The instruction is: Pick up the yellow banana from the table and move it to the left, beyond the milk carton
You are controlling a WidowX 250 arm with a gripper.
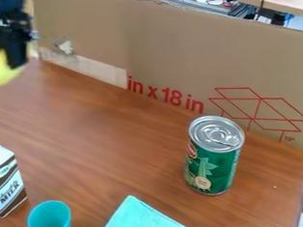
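At the upper left edge of the camera view, the black gripper (2,58) is held up over the table's back left part. It is shut on a rounded yellow object (0,73), which is cut off by the view's edge. One dark finger lies against the object's right side, and the other is hard to make out. Below them, at the lower left, stands a milk carton (4,186) in white, black and brown. A turquoise cup (51,217) is to its right. Farther right, a green can (212,160) with a silver lid stands upright.
A folded turquoise cloth (148,221) lies at the front edge of the view, between cup and can. Behind the brown wooden table (113,147) rises a cardboard wall (177,49) with red print. The table's right edge runs just past the can.
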